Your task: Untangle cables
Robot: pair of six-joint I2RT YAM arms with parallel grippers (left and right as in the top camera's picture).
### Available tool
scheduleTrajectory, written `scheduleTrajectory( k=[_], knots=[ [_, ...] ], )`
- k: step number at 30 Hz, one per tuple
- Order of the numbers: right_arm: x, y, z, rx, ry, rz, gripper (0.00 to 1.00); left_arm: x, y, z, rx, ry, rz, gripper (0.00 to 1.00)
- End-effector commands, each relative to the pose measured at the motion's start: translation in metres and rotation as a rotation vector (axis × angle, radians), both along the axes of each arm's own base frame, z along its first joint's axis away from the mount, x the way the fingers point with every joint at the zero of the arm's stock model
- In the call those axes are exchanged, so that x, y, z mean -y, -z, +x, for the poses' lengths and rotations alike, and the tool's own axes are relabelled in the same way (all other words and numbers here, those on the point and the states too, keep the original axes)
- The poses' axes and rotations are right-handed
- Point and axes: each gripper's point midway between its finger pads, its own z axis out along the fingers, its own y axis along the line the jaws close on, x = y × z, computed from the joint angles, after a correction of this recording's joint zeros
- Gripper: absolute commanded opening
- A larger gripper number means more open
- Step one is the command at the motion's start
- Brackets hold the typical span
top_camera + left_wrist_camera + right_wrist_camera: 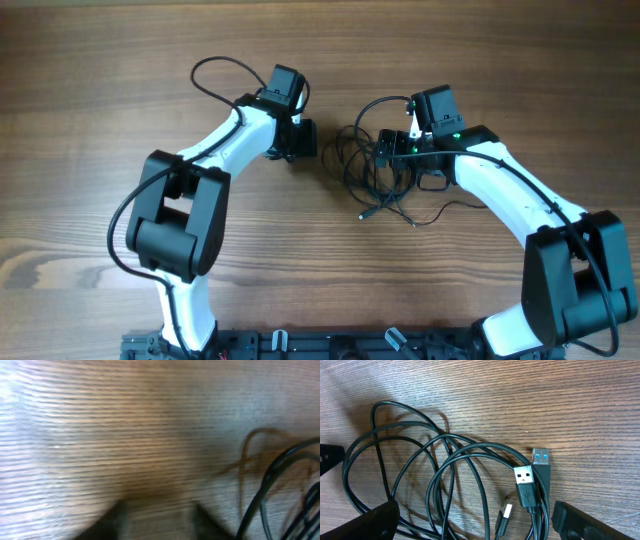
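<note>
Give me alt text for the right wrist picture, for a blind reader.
Thin black cables lie in a tangle of loops on a wooden table, with two USB plugs side by side at the right. The right gripper is open, its fingers at the bottom corners, holding nothing.

This looks like a robot lab bench, not a home. I can see a brown wood table [100, 60]. A pile of thin black cables [375, 165] lies on it. My left arm [230, 135] is left of the cables and my right arm [510, 195] is right of them, both white and black. On my side of the cables, at the table's edge, runs a black rail [300, 345] where my arms start.
</note>
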Motion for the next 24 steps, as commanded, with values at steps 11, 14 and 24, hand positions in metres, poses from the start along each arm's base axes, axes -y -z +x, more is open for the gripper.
scheduleTrajectory(
  k=[11,14,24],
  knots=[
    [-0.017,-0.007,0.002,-0.006,-0.039,0.090,1.00,0.001,-0.114,0.005,0.235,0.002,-0.104,0.04],
    [-0.018,-0.007,0.002,-0.007,-0.041,0.096,1.00,-0.009,-0.101,-0.004,0.174,-0.045,-0.055,0.07],
    [-0.018,-0.007,0.002,-0.008,-0.039,0.096,1.00,-0.021,-0.054,-0.036,0.054,-0.067,-0.010,0.37]
  ],
)
